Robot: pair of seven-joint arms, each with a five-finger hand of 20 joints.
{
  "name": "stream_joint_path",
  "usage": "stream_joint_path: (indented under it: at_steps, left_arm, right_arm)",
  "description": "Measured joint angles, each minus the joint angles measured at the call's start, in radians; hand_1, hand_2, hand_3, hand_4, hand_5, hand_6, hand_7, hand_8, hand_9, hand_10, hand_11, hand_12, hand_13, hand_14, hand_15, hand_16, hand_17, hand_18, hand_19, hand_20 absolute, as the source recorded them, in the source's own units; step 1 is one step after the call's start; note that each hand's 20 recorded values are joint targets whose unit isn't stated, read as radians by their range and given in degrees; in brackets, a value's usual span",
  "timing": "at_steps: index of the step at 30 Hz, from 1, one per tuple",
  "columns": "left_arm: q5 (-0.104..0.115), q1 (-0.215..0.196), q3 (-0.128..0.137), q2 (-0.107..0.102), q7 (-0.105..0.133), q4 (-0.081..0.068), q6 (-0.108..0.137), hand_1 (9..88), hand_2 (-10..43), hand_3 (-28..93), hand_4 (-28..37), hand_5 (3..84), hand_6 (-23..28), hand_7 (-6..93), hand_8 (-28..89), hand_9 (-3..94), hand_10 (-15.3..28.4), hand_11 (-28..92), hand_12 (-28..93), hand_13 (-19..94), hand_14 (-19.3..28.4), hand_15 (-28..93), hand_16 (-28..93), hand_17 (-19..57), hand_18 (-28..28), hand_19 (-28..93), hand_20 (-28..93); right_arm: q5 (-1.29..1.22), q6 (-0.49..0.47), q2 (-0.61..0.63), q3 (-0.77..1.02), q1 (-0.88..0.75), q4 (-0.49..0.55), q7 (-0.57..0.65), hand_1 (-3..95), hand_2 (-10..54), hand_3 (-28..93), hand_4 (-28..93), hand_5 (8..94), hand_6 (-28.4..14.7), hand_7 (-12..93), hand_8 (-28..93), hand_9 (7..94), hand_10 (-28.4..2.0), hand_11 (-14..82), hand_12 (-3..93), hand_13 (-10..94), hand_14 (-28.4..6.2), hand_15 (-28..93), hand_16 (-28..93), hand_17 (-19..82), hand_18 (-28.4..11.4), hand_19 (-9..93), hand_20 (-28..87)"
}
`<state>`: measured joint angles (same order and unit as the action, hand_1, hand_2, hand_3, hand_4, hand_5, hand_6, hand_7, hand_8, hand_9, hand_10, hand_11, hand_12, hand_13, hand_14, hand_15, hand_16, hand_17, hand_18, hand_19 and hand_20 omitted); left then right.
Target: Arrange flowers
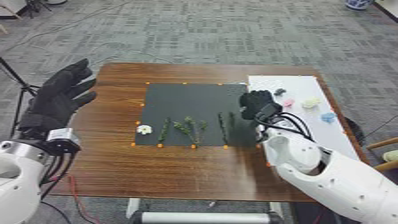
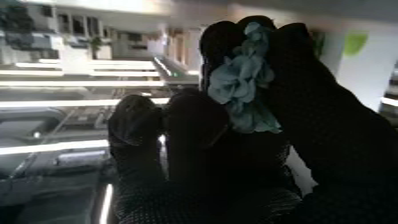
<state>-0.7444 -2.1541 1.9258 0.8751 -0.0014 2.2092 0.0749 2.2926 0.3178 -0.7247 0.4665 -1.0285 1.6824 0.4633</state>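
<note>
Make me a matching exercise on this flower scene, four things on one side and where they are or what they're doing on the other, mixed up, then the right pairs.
Things:
1. white flower
2. yellow flower
3. green sprigs
4. right hand

Place or state:
A. lying side by side on the dark sheet
B. holding a blue-green flower
C. by the near left corner of the dark sheet
D. on the white sheet

Right pairs: 1-C, 2-D, 3-A, 4-B
</note>
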Motion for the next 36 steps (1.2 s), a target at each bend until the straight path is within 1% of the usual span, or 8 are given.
stream_joint_path:
  at_steps: [4, 8, 13, 15, 18, 23, 29, 36]
  left_arm:
    - [0.0, -0.009, 0.018, -0.005, 0.0, 0.001, 0.0, 23.6, -1.9, 68, -28.3, 20.1, 1.7, 20.4, -10, 15.0, 8.8, 18, 19, 5, 11.6, 41, -5, -13.0, 18.3, 37, 11]
    - [0.002, 0.005, 0.009, -0.024, -0.001, -0.007, 0.001, 23.6, -1.8, 67, -28.3, 20.2, 1.6, 20.5, -10, 14.9, 8.7, 18, 19, 5, 11.6, 41, -5, -13.1, 18.3, 37, 11]
    - [0.002, 0.106, -0.079, -0.077, -0.01, -0.053, -0.001, 23.7, -1.8, 67, -28.3, 20.3, 1.7, 20.3, -10, 15.0, 8.7, 18, 19, 5, 11.6, 41, -5, -13.0, 18.3, 37, 11]
    - [0.001, 0.148, -0.102, -0.094, -0.013, -0.063, -0.001, 23.6, -1.8, 67, -28.3, 20.4, 1.7, 20.2, -10, 15.0, 8.8, 18, 19, 5, 11.7, 41, -5, -13.0, 18.3, 37, 11]
    - [0.001, 0.172, -0.089, -0.106, -0.013, -0.057, -0.001, 23.7, -1.8, 67, -28.3, 20.4, 1.7, 20.2, -10, 15.0, 8.7, 18, 19, 5, 11.7, 41, -5, -13.0, 18.3, 37, 11]
    - [0.0, 0.159, -0.055, -0.111, -0.008, -0.038, -0.003, 23.7, -1.8, 68, -28.3, 20.5, 1.7, 20.2, -10, 15.1, 8.8, 18, 19, 5, 11.7, 41, -5, -13.0, 18.3, 37, 11]
    - [0.0, 0.163, -0.078, -0.111, -0.001, -0.039, -0.006, 23.7, -1.9, 68, -28.3, 20.5, 1.7, 20.1, -10, 15.1, 8.9, 18, 18, 5, 11.7, 41, -5, -13.0, 18.3, 37, 11]
    - [0.0, 0.188, -0.112, -0.115, -0.001, -0.046, -0.014, 23.7, -1.8, 67, -28.3, 20.5, 1.7, 20.0, -10, 15.1, 8.8, 18, 19, 5, 11.6, 41, -5, -13.0, 18.3, 37, 11]
  right_arm:
    - [-0.062, 0.028, -0.054, -0.134, 0.141, -0.069, -0.042, 53.4, -9.5, 80, -28, 76.7, 3.1, 40, -4, 82.1, -4.6, 27.0, 49.2, 69, -4.8, 77, 39, 39, -19.4, 92, 56]
    - [-0.145, 0.048, -0.17, -0.238, 0.28, -0.162, -0.092, 53.6, -9.5, 80, -28, 75.8, 3.2, 41, -5, 81.4, -4.9, 28.0, 47.8, 69, -4.8, 78, 39, 38, -19.0, 92, 57]
    - [-0.154, 0.056, -0.326, -0.309, 0.404, -0.23, -0.093, 53.3, -9.5, 80, -28, 75.4, 3.4, 42, -6, 81.1, -4.8, 28.9, 46.9, 69, -5.0, 79, 38, 38, -19.0, 92, 57]
    - [-0.154, 0.037, -0.386, -0.31, 0.434, -0.254, -0.099, 53.2, -9.5, 80, -28, 75.3, 3.5, 42, -6, 81.4, -4.6, 28.8, 46.4, 69, -5.0, 79, 38, 38, -19.1, 92, 57]
    - [-0.153, 0.015, -0.452, -0.337, 0.47, -0.269, -0.098, 53.2, -9.5, 80, -28, 75.4, 3.9, 42, -6, 81.8, -4.5, 28.4, 45.8, 69, -5.2, 79, 37, 38, -19.1, 92, 57]
    - [-0.153, 0.016, -0.511, -0.452, 0.512, -0.269, -0.071, 52.7, -9.5, 80, -28, 76.3, 4.3, 41, -7, 82.8, -4.4, 26.9, 45.1, 69, -5.3, 80, 36, 38, -19.3, 92, 57]
    - [-0.153, 0.005, -0.554, -0.504, 0.504, -0.307, -0.046, 53.4, -9.5, 78, -28, 79.9, 5.5, 33, -5, 87.3, -3.6, 17.7, 44.3, 70, -5.2, 80, 34, 39, -19.6, 92, 57]
    - [-0.159, 0.013, -0.603, -0.562, 0.518, -0.402, -0.001, 53.4, -9.5, 78, -28, 79.8, 5.8, 33, -5, 87.8, -3.6, 15.2, 44.1, 70, -5.3, 80, 34, 39, -19.7, 93, 57]
